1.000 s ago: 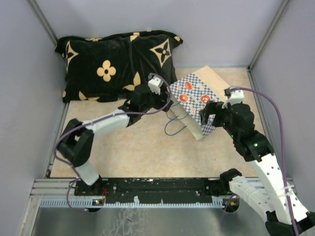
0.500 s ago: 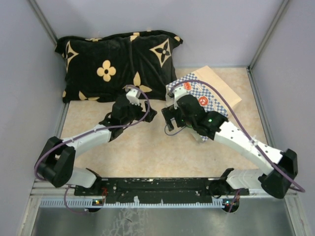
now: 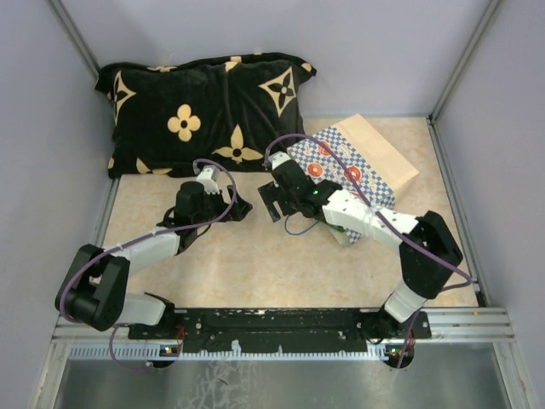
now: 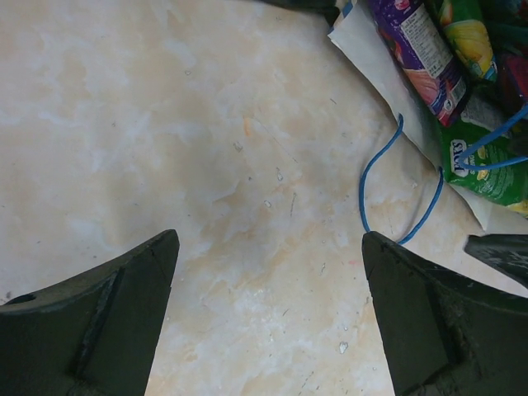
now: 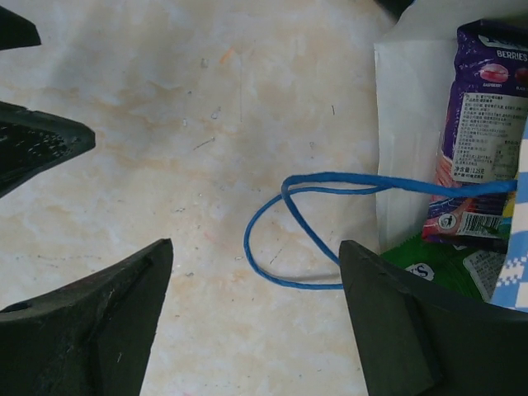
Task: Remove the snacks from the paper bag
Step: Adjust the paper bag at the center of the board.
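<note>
Both arms are hovering at the mouth of the tipped paper bag [image 3: 375,158].
The bag is lying on its side at the far right of the tabletop [image 3: 255,256], with snacks [image 5: 483,107] showing inside; the left fingers [image 4: 107,330] and right fingers [image 5: 91,330] are hanging spread wide and empty, just left of it.

We see the paper bag [image 3: 358,164] checkered blue and white with round orange motifs, its side plain tan and its inside cream. Its cord handles [image 4: 362,194] are bright blue. The purple snack packet [image 5: 487,115] carries pink fruit pictures and white print; the green snack packet [image 5: 425,266] has white lettering. The cushion [image 3: 200,111] is black with tan flowers. The tabletop [image 3: 255,256] is mottled beige.
</note>
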Controlling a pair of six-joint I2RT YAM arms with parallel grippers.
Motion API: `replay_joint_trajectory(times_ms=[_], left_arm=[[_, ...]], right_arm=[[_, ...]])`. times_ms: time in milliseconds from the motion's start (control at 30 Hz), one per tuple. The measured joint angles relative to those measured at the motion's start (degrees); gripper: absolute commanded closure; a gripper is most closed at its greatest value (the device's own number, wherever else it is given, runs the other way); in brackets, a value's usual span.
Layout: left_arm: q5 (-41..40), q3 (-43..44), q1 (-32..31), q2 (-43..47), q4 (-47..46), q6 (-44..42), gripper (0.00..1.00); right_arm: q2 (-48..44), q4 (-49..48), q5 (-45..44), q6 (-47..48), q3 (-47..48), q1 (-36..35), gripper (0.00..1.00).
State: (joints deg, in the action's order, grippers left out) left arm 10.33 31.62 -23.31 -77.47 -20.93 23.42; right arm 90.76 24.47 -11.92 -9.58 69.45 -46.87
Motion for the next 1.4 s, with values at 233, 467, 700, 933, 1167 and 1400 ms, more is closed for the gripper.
replay_joint_trajectory(times_ms=[233,467,700,933,1167,1400], left_arm=[[2.43,-0.11,0.59,-1.33,-0.98,0.85,0.04],[3.98,-0.2,0.59,-1.4,-1.31,2.38,0.05],[9.49,-0.28,-0.39,-6.62,-7.26,5.88,0.02],[8.09,10.14,-13.03,-19.54,-6.05,6.36,0.15],[5.6,21.35,-22.27,-29.77,-10.54,9.81,0.29],[4.42,26.88,-21.94,-40.04,-15.13,14.36,0.46]], right_arm=[[6.8,-0.92,-2.25,-0.02,3.48,0.0,0.36],[7.96,-1.77,-1.05,-0.44,3.85,0.0,0.91],[2.1,-1.29,1.92,-0.68,3.74,1.75,1.0],[-9.03,-2.58,3.26,-1.09,3.74,9.66,1.0],[-11.93,-2.34,4.46,-1.14,0.61,13.38,1.0],[-15.8,-2.19,6.69,-1.27,-3.48,18.03,1.0]])
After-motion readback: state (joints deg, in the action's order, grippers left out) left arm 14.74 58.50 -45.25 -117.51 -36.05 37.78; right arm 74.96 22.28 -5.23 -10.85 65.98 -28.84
